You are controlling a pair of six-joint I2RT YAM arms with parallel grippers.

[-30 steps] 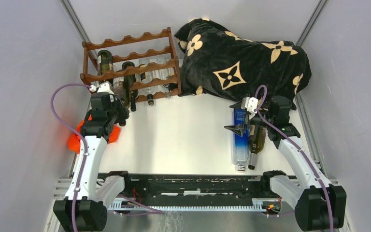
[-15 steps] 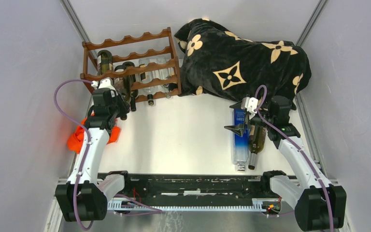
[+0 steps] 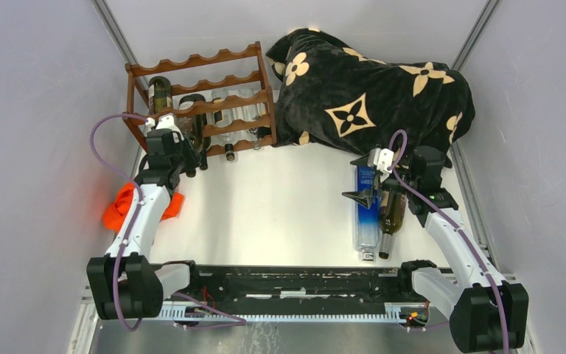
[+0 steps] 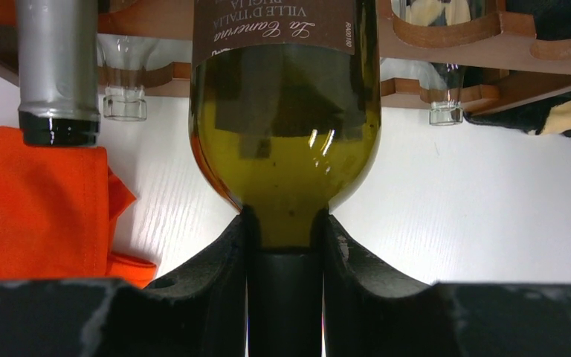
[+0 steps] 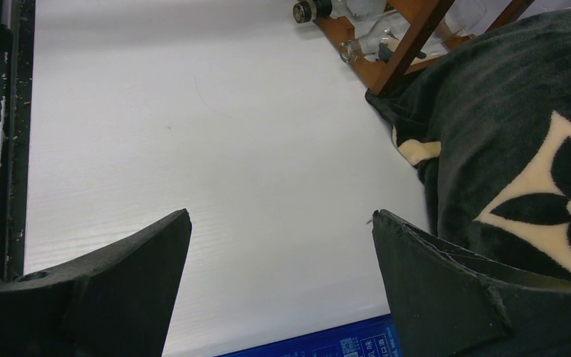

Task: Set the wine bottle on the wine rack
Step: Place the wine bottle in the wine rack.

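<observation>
Left jaws are clamped on the bottle (image 4: 285, 134) neck, its body poking into the rack (image 3: 225, 57), far left. Right jaws hang wide open over the table (image 3: 280, 206).

Brown label (image 4: 282, 26) on the wine bottle (image 4: 286, 149) held in my left gripper (image 4: 285, 227) reads, inverted, "VILLE D'ITALIA"; other lines illegible.

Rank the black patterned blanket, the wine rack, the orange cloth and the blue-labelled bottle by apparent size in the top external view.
1. black patterned blanket, clearly largest.
2. wine rack.
3-4. orange cloth and blue-labelled bottle: both partly hidden and similar in visible area, too close to rank.
</observation>
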